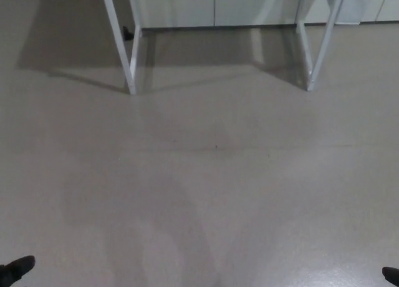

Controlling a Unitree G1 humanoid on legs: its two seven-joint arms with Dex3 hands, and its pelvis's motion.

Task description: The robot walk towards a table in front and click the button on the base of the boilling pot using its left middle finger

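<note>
The table shows only as white metal legs at the top of the head view, a left pair (128,56) and a right pair (315,50). Its top, the boiling pot and the button are out of the picture. A small black tip of my left hand (17,269) pokes in at the bottom left corner. An even smaller black tip of my right hand (391,276) shows at the bottom right corner. Too little of either hand is visible to judge its state.
Grey floor (206,175) fills most of the view between me and the table legs. White cabinet fronts (212,6) run along the wall behind the table. A small dark caster or foot (127,32) sits by the left legs.
</note>
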